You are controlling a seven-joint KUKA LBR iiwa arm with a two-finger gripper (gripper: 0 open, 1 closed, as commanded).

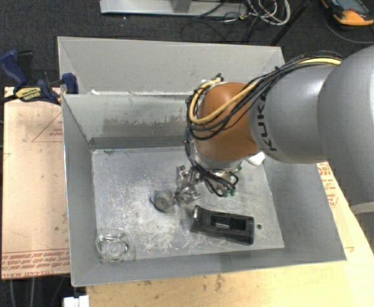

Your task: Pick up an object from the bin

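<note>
One grey lump [163, 201], one black box [223, 226], one clear cup [113, 245].

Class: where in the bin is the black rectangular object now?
In the camera view, the black rectangular object lies by the bin's near wall, right of centre, below the gripper and right of a small grey lump.

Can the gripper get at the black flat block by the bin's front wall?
Likely yes: the black block lies uncovered beside the gripper, nothing on it; the grey lump sits apart.
</note>
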